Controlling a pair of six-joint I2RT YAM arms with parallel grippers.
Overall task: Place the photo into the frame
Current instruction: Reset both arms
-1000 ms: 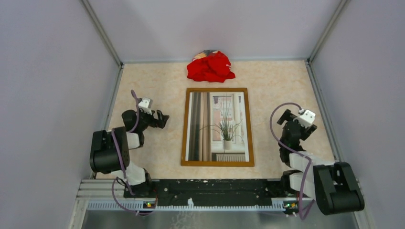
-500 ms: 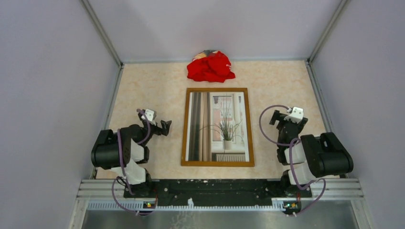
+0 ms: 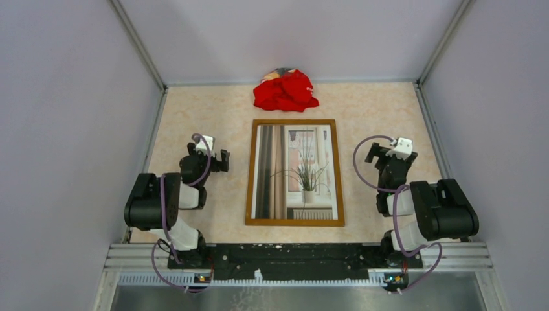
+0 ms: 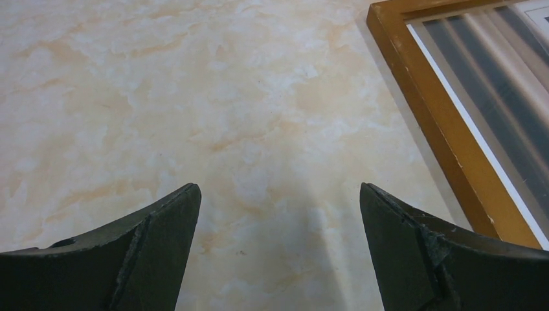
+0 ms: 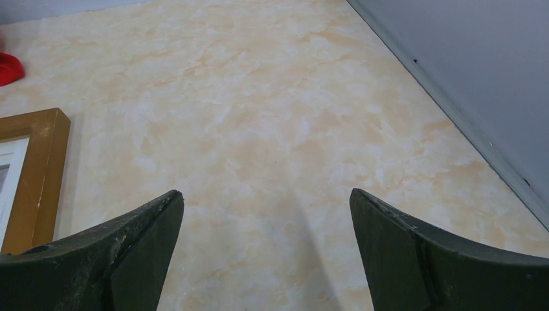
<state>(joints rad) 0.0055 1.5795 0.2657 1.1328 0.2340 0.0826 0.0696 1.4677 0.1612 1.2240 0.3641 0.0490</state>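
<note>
The photo [image 3: 294, 172], a print of a window with curtains and a potted plant, lies face up inside the light-brown wooden frame [image 3: 250, 170] at the table's middle. The frame's corner also shows in the left wrist view [image 4: 440, 123] and in the right wrist view [image 5: 35, 175]. My left gripper [image 3: 208, 157] is open and empty, left of the frame, apart from it. My right gripper [image 3: 386, 154] is open and empty, right of the frame. In the wrist views the left gripper [image 4: 278, 194] and the right gripper [image 5: 267, 197] hold nothing over bare table.
A crumpled red cloth [image 3: 285, 91] lies at the back, just beyond the frame's far end; its edge shows in the right wrist view [image 5: 8, 68]. Grey walls close in the table on three sides, with a metal rail [image 3: 285, 259] along the near edge.
The left arm has stayed nearly in place. The left gripper swung from pointing at the frame to pointing away from me. The right gripper moved slightly inward. Photo and frame have not moved.
</note>
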